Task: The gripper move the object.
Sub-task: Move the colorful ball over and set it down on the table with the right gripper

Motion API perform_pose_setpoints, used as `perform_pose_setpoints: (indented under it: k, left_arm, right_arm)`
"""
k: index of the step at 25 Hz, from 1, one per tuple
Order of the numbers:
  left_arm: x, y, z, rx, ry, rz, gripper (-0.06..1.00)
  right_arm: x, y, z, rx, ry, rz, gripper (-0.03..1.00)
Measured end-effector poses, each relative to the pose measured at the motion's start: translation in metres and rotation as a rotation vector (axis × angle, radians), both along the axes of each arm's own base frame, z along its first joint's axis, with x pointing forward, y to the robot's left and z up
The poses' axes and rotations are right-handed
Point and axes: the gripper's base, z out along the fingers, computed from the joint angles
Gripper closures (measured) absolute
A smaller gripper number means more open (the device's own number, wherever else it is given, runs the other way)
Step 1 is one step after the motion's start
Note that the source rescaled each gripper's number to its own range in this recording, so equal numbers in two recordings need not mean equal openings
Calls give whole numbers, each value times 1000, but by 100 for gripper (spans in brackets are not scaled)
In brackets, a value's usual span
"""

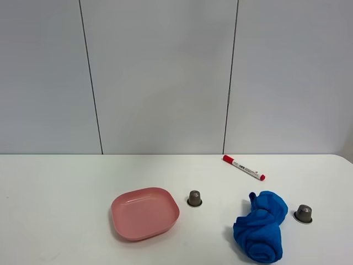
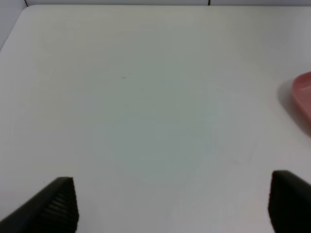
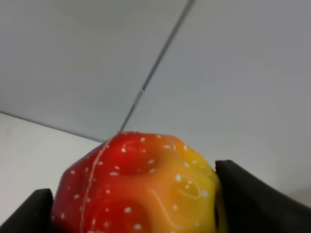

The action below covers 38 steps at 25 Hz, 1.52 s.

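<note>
In the right wrist view my right gripper is shut on a red-and-yellow toy strawberry with white dots, held up facing the grey wall. Neither gripper shows in the exterior high view. In the left wrist view my left gripper is open and empty above bare white table, its two dark fingertips wide apart. A pink plate sits on the table left of centre; its edge shows in the left wrist view.
A grey capsule stands just right of the plate. A crumpled blue cloth lies at the front right, with a second grey capsule to its right. A red-capped marker lies further back. The white table ends at a grey panelled wall.
</note>
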Motion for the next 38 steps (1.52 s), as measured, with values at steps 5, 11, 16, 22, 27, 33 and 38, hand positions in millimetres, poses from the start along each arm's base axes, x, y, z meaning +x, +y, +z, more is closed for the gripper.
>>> perform_pose_setpoints:
  k: [5, 11, 16, 22, 27, 33, 38]
  left_arm:
    - [0, 0, 0, 0, 0, 0, -6]
    - [0, 0, 0, 0, 0, 0, -6]
    - [0, 0, 0, 0, 0, 0, -6]
    - [0, 0, 0, 0, 0, 0, -6]
    - [0, 0, 0, 0, 0, 0, -6]
    - [0, 0, 0, 0, 0, 0, -6]
    - [0, 0, 0, 0, 0, 0, -6]
  right_arm:
    - [3, -32, -53, -33, 170, -148, 97]
    - [25, -51, -127, 42, 217, -228, 97]
    - [36, -58, -167, 198, 156, -229, 97]
    - [56, -66, -205, 300, 173, -306, 97]
    - [87, -78, -255, 345, 214, -379, 97]
    - [113, -102, -300, 409, 197, -451, 97]
    - [126, -116, -314, 437, 127, -425, 97]
